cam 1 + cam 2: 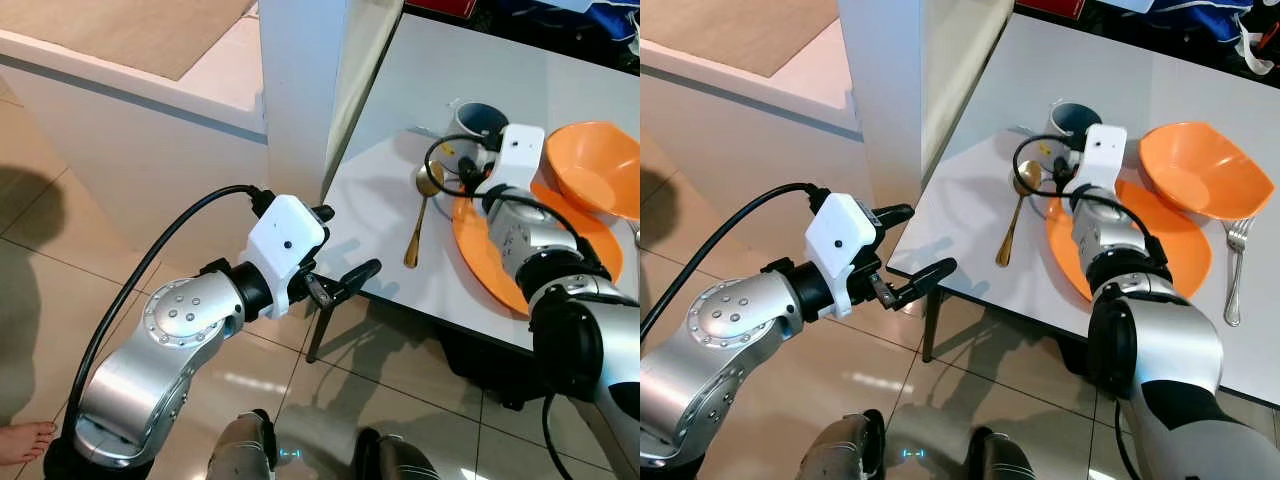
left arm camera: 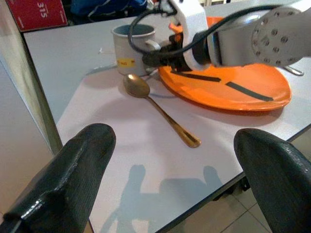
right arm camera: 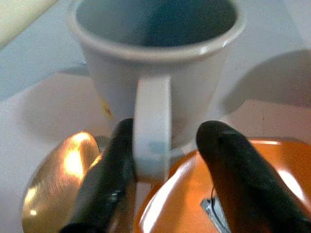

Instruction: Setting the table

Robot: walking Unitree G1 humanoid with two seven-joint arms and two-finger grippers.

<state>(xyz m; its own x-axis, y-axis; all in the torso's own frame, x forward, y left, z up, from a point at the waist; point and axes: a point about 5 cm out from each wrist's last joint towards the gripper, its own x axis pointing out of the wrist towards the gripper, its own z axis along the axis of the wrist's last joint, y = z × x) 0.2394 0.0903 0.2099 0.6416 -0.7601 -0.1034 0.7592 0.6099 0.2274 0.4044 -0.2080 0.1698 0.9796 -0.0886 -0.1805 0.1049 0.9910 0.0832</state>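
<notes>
The right tool (image 3: pixel 165 165) is parted around the handle of the white mug (image 3: pixel 155 73), one finger touching it, the other apart. Just beside it lie the gold spoon (image 1: pixel 419 218) and the orange plate (image 1: pixel 1170 240). Closing off-centre could twist or tip the mug, or knock the spoon. The left tool (image 1: pixel 905 250) hangs released beside the bench (image 1: pixel 380 240) edge.

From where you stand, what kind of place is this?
Probably a dining corner in a home: a white table carries an orange plate, an orange bowl, a mug, a gold spoon and a fork, above a tiled floor.
</notes>
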